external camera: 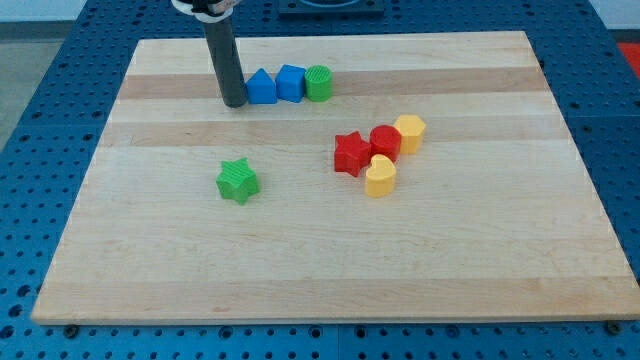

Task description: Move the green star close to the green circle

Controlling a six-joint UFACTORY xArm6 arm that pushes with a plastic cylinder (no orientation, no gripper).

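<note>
Green star (237,181) alone left of centre on the table (320,270), well apart from green circle (319,83) ending the top row past two blue blocks (276,85); my tip (235,103) just left of that row; no pincer showing; red-yellow cluster (381,153) right of centre.

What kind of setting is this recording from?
Probably a robotics lab bench. A wooden board lies on a blue perforated table, with small coloured blocks such as the green star and green circle. My tip rests just left of the blue blocks.
</note>
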